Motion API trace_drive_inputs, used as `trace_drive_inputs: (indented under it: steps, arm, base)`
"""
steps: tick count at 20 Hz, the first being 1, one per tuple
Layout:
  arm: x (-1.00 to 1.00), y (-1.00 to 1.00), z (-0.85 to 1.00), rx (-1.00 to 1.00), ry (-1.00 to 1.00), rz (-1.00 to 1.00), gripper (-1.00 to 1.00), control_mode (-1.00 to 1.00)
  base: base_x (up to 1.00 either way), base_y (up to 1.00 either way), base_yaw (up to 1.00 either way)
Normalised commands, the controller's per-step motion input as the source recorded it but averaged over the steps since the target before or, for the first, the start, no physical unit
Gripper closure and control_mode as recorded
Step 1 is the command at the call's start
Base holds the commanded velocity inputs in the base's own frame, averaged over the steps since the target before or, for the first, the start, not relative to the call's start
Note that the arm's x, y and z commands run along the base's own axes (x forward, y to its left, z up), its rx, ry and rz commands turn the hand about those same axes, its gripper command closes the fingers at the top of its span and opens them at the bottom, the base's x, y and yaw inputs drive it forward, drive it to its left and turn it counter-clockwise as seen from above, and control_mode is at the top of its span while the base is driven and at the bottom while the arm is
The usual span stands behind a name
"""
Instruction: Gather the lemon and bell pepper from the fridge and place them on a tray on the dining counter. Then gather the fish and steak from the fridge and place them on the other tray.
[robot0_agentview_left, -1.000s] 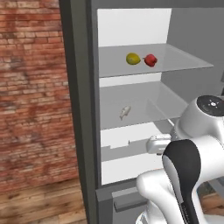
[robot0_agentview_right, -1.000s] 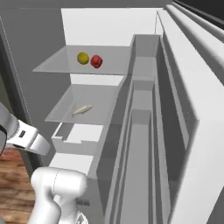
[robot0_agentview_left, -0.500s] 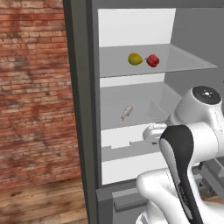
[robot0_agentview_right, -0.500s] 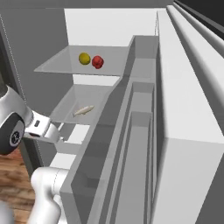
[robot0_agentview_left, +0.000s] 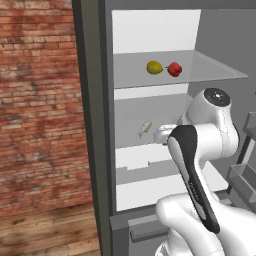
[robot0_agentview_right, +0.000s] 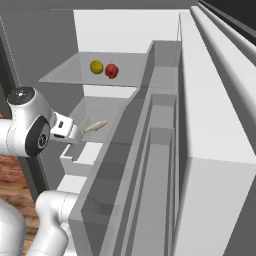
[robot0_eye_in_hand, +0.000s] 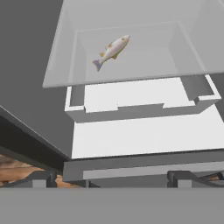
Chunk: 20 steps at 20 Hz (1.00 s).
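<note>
You've got one lemon (robot0_agentview_left: 154, 67) and one bell pepper (robot0_agentview_left: 174, 69) side by side, nearly touching, on the top glass shelf (robot0_agentview_left: 215, 72) of the open fridge (robot0_agentview_left: 92, 125), upper centre of the left base view; the pepper sits to the right of the lemon. One fish (robot0_eye_in_hand: 112, 51) lies on the second glass shelf (robot0_eye_in_hand: 61, 65), upper centre of the hand view, tail pointing lower left. Your hand (robot0_eye_in_hand: 111, 177) is spread wide and holds nothing; its two dark fingertips (robot0_eye_in_hand: 41, 178) show at the bottom edge of the hand view. The fish is well above and ahead of the hand in that frame, apart from it, no contact. In the right base view the hand (robot0_agentview_right: 67, 129) sits centre left, just left of the fish (robot0_agentview_right: 96, 126), with the lemon (robot0_agentview_right: 96, 66) and pepper (robot0_agentview_right: 111, 71) on the shelf higher up. One white drawer (robot0_eye_in_hand: 140, 107) sits under the fish shelf.
</note>
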Motion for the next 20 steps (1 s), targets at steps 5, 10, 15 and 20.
trace_drive_inputs:
  steps: [5, 10, 15, 20]
  arm:
    - [0.61, 0.06, 0.0, 0.0, -0.07, 0.0, -1.0, -1.0]
    - [0.64, 0.02, -0.1, 0.0, 0.0, 0.0, -1.0, -1.0]
    - [0.59, 0.1, -0.24, 0.0, 0.0, -0.05, -1.0, -1.0]
    - [0.4, 0.06, -0.28, 0.0, 0.0, -0.08, -1.0, -1.0]
  base:
    - [0.0, 0.0, 0.0]
    - [0.0, 0.0, 0.0]
    - [0.0, 0.0, 0.0]
    - [0.0, 0.0, 0.0]
